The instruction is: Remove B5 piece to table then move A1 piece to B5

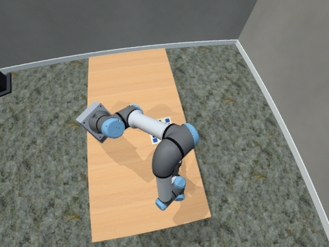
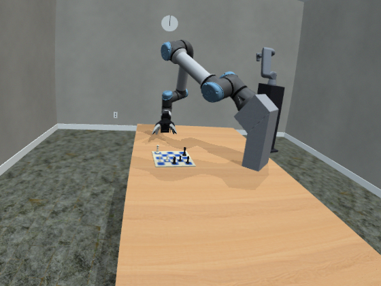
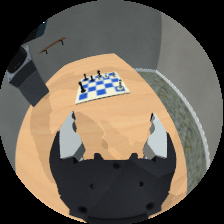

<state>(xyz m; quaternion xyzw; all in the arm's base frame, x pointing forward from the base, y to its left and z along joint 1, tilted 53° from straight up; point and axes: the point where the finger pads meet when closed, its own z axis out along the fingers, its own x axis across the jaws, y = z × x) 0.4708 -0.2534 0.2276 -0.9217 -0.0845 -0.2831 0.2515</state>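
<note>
Wooden table [image 2: 218,218] under everything. Claw [image 2: 164,131] spread wide, nothing in it, hanging low over bare wood — board [image 2: 173,159] sits ahead of it, well apart. B5 and A1 can't be read; edge labels too small. Risk: pieces cluster tight, so wide fingers coming down could clip a neighbour and topple it. Count from exterior view: four black pieces, two white visible, one board.

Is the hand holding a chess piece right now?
No, the hand is open with only bare table between its fingers, and the pieces stand on the board ahead.
</note>
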